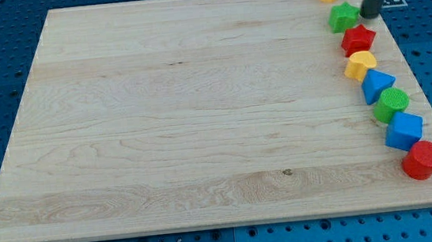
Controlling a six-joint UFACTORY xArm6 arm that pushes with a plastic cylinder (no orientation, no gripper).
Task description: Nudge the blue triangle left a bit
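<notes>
We find the blue triangle [376, 86] at the right of the frame, a little above mid-height, close to the right edge of the wooden board [184, 116]. It sits in a chain of blocks running down that edge: the yellow block [360, 65] touches it from the upper left, and the green round block [391, 103] touches it from below.

Our tip [368, 14] stands in the upper right of the frame, just beside the green star [343, 17] and directly above the red star [358, 39]. We carry no jaws; the arm ends in a plain rod, so there is nothing to open or close.

The deciding relation: the triangle lies below our tip, with the red star and yellow block between. A leftward nudge requires contact on the triangle's right face. In our judgement the tip must first pass down the frame along the narrow margin to the right of the chain. The adjoining blocks may be disturbed.
</notes>
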